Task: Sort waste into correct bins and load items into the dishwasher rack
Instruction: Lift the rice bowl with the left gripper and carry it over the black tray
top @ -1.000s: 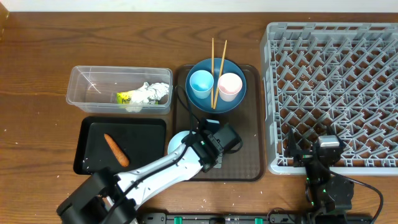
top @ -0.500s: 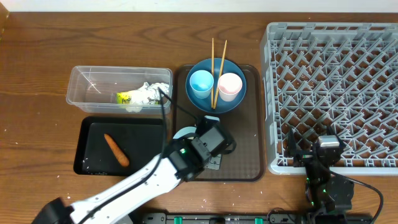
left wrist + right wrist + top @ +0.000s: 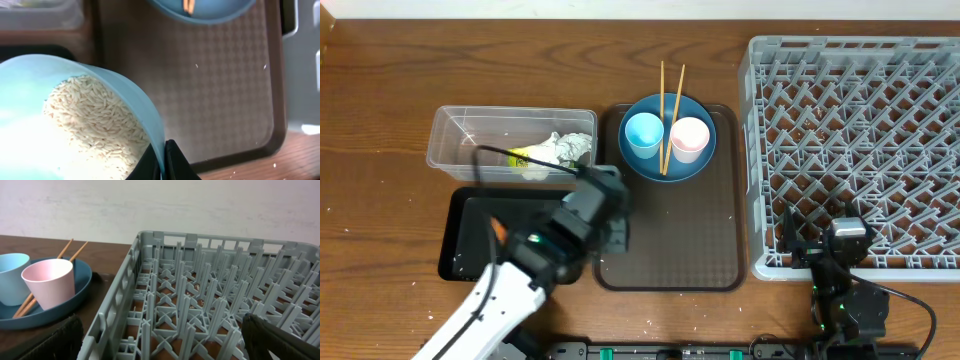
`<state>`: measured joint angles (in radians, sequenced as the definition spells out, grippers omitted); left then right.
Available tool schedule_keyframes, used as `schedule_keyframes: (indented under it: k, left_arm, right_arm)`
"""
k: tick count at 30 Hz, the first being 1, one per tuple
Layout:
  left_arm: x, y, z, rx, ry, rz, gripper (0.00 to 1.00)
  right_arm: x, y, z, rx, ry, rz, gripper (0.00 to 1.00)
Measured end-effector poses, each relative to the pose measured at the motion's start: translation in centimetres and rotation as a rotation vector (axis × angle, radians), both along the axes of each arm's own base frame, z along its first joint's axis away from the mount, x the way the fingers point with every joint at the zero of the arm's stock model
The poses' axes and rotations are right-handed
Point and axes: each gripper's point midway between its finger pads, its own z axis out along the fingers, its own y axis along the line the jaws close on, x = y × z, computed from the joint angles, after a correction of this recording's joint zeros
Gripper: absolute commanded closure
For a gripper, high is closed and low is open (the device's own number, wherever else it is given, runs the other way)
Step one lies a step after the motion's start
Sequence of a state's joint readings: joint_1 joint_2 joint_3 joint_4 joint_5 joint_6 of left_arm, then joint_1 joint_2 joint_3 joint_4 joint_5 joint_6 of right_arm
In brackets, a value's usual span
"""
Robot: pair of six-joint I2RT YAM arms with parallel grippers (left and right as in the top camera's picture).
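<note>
My left gripper [image 3: 165, 161] is shut on the rim of a pale bowl [image 3: 107, 82] holding white rice [image 3: 95, 120]. In the overhead view that gripper [image 3: 610, 228] hangs blurred over the edge between the brown tray and the black tray bin [image 3: 465, 255], hiding the bowl. An orange bit [image 3: 497, 228] lies in the black tray. The clear tub [image 3: 460, 140] holds tissue [image 3: 568, 148] and a wrapper [image 3: 524, 157]. The dark blue plate [image 3: 703, 162] carries a light blue cup [image 3: 643, 132], a pink cup [image 3: 689, 137] and chopsticks [image 3: 663, 100]. My right gripper [image 3: 162, 340] stands open and empty at the rack [image 3: 860, 130].
The brown serving tray [image 3: 670, 240] lies between the bins and the rack, with the plate at its far end. Loose crumbs dot the wood near the front edge. The right arm [image 3: 840, 290] sits at the rack's near left corner.
My left arm has swung left with the bowl, from the brown tray's front part toward the black tray. The right arm has not moved.
</note>
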<state>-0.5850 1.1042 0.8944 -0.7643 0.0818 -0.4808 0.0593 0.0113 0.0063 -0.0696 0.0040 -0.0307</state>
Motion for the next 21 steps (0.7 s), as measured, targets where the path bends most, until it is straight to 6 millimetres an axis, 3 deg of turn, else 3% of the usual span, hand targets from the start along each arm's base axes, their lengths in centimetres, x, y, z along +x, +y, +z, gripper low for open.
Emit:
schedule_keyframes:
  k: [10, 21]
  left_arm:
    - [2.0, 3.5, 1.4, -0.254, 0.059, 0.025, 0.94]
    - [1.3, 6.5, 3.1, -0.473, 0.075, 0.036, 0.94]
  right_arm:
    - [0.0, 0.0, 0.0, 0.0, 0.0, 0.0, 0.01]
    - [0.0, 0.0, 0.0, 0.0, 0.0, 0.0, 0.01]
